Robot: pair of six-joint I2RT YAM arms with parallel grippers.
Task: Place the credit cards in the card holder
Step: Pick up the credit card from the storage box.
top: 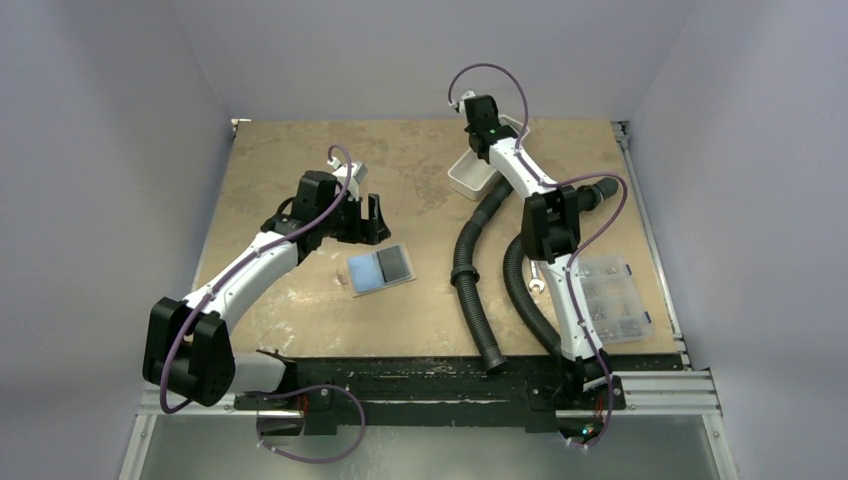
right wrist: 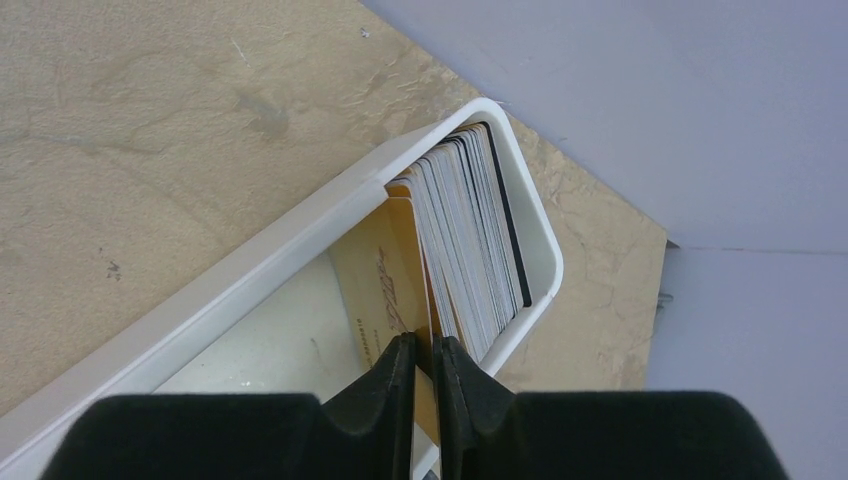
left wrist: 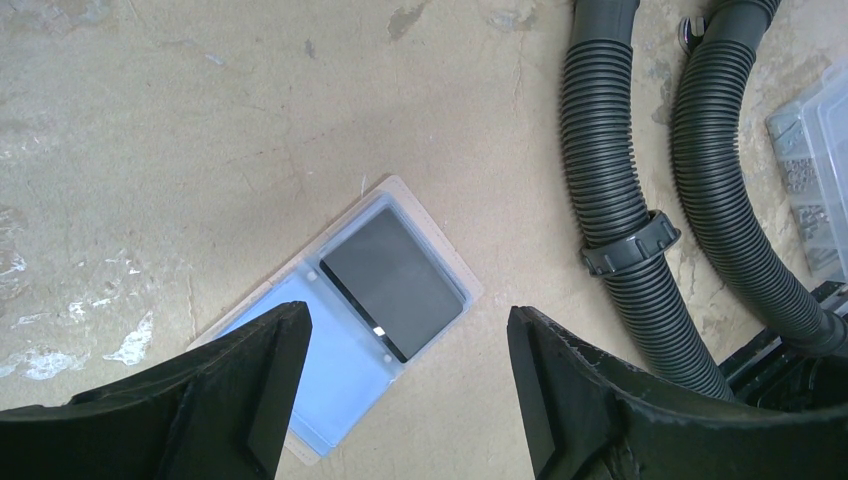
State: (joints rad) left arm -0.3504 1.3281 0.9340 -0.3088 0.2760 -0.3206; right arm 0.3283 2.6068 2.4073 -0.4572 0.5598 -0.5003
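Position of the orange-tan card (right wrist: 385, 280): it stands on edge inside the white tray (right wrist: 250, 260) at the far side of the table, leaning just beside a stack of other cards (right wrist: 470, 240). We find the right gripper (right wrist: 425, 350) pinched narrowly on the card's upper edge, one finger on each face.

The card holder (left wrist: 445, 254) lies open and flat near the table's middle, well apart from the tray, leftward and nearer the bases. Its long axis runs diagonally in the left wrist view. A black card (left wrist: 392, 282) and a light blue card (left wrist: 335, 370) sit in its pockets.

The left gripper (left wrist: 405, 315) hovers directly above the holder, fingers spread wide, holding nothing. We judge the left arm nearer to the holder, so the right arm must carry its card across.
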